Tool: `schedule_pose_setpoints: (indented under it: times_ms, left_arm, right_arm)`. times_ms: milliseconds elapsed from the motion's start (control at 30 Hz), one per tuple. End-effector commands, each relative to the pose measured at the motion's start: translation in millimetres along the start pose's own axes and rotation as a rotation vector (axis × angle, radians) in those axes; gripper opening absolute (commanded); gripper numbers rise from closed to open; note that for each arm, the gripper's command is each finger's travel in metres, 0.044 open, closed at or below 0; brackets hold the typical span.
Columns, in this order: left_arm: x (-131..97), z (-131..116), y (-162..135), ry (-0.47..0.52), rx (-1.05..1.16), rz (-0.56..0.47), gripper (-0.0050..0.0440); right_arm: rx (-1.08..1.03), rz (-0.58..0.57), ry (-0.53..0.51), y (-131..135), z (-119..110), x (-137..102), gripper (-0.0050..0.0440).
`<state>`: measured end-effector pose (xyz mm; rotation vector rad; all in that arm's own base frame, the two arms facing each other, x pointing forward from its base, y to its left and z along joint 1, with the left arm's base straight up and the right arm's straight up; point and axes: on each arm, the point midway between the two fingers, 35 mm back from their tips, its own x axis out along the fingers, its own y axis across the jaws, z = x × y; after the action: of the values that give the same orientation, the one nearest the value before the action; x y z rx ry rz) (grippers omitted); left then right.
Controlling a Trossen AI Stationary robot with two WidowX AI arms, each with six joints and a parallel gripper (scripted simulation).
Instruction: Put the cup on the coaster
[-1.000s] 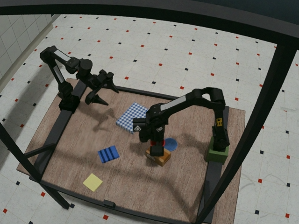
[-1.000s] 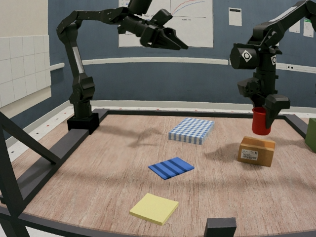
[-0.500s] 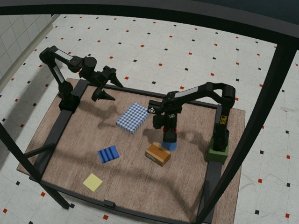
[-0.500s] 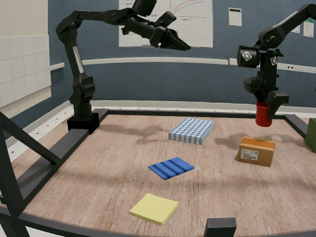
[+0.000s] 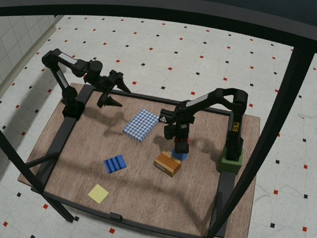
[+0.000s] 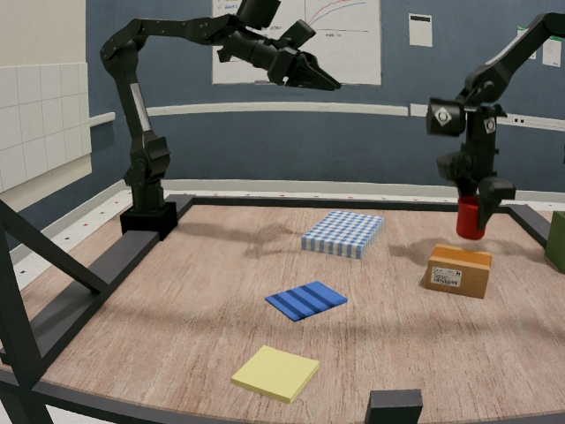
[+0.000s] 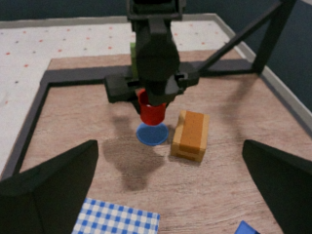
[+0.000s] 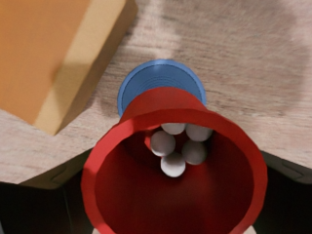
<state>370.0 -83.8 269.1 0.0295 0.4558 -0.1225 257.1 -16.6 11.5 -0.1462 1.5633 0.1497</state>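
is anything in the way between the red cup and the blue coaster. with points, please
Nothing visible stands between the red cup (image 6: 468, 219) (image 7: 152, 113) (image 8: 163, 106) and the blue coaster (image 5: 179, 155) (image 7: 152, 135) (image 8: 163, 73). The cardboard box (image 5: 167, 163) (image 6: 458, 271) (image 7: 190, 136) (image 8: 63, 54) sits close beside the coaster, so the right gripper's (image 6: 477, 219) (image 8: 175, 180) fingers might brush it.

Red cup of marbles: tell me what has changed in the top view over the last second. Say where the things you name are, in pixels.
The red cup (image 5: 186, 140) (image 6: 467, 219) (image 7: 152, 114) (image 8: 177, 207), still in the right gripper (image 5: 182, 144) (image 6: 473, 214) (image 7: 152, 110) (image 8: 167, 146), moved right and up the picture. The left gripper (image 5: 126, 98) (image 6: 338, 87) (image 7: 171, 147) shifted slightly likewise. The round blue coaster (image 5: 180, 155) (image 7: 152, 135) (image 8: 163, 78) stayed put.
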Motion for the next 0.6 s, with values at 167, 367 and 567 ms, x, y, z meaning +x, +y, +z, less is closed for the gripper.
schedule_pose_setpoints:
  times_ms: [167,367,567]
  left_arm:
    - [-4.7,8.9,-0.2,-0.026,-0.004,-0.001,0.04]
    - [-4.7,8.9,-0.2,-0.026,-0.004,-0.001,0.04]
    - [-4.7,8.9,-0.2,-0.026,-0.004,-0.001,0.04]
  right_arm:
    - [-0.005,0.002,-0.007,1.1,2.5,33.8,0.0267]
    - [-0.005,0.002,-0.007,1.5,2.5,44.4,0.0267]
    - [-0.005,0.001,-0.008,1.3,2.9,48.3,0.0267]
